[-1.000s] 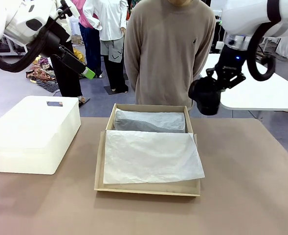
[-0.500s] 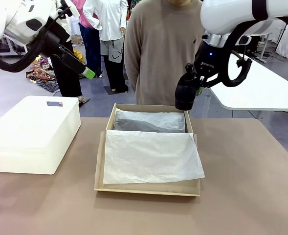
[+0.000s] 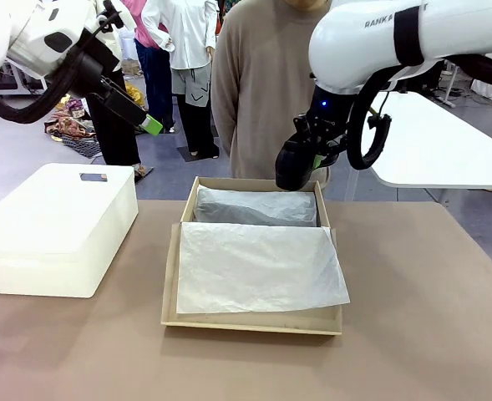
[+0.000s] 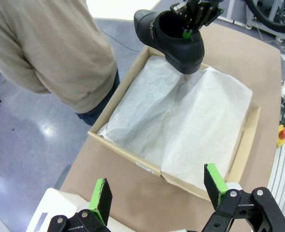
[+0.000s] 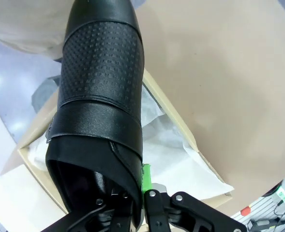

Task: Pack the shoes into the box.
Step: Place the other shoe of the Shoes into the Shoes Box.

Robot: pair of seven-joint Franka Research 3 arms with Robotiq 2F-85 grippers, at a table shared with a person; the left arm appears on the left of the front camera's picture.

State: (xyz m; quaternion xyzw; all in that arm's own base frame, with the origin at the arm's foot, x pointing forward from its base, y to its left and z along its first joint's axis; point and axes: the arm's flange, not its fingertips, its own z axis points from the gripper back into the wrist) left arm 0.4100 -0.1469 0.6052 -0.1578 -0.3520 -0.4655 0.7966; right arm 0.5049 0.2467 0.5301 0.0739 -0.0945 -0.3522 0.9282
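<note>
A glossy black shoe (image 3: 294,170) hangs in the air over the far right corner of the tan box (image 3: 254,321), with my right gripper (image 3: 314,150) shut on its heel opening. In the right wrist view the shoe (image 5: 101,92) points away from the gripper (image 5: 142,193), above the box (image 5: 178,118). White tissue paper (image 3: 258,267) lines and covers the box. My left gripper (image 3: 148,124) is held high at the far left, open and holding nothing. In its own view, its green pads (image 4: 101,198) stand wide apart above the box (image 4: 127,157) and the shoe (image 4: 173,36).
A large white plastic bin (image 3: 58,225) with a lid sits on the table to the left of the box. A person in a beige sweater (image 3: 283,92) stands right behind the box at the far edge. The brown tabletop (image 3: 429,317) is bare to the right.
My right arm has carried the shoe leftward, from beyond the box's right side to over its far right corner. The left arm has stayed still.
</note>
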